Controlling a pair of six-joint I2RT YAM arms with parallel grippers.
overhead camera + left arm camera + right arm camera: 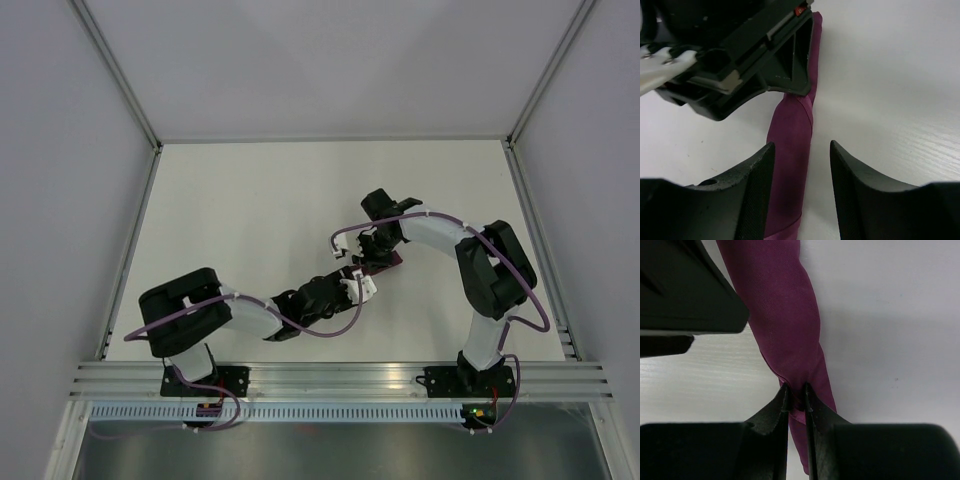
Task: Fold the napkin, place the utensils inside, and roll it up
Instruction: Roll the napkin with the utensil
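napkin [790, 150] on table [250, 200] | left claw [801, 145] astride near end | right claw [796, 390] — on far end

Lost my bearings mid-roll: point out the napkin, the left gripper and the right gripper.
napkin [790, 150], left wrist view, middle of the rolled cloth.
left gripper [801, 144], left wrist view, gap between its open fingertips.
right gripper [796, 390], right wrist view, between fingertips pinching the napkin's fabric.

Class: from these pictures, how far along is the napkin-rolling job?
Done: the matte magenta cloth napkin already lies rolled into a narrow tube on the white table; no utensils show. In hand: the right gripper pinches it, the left gripper straddles it open. Left: probably only letting go.
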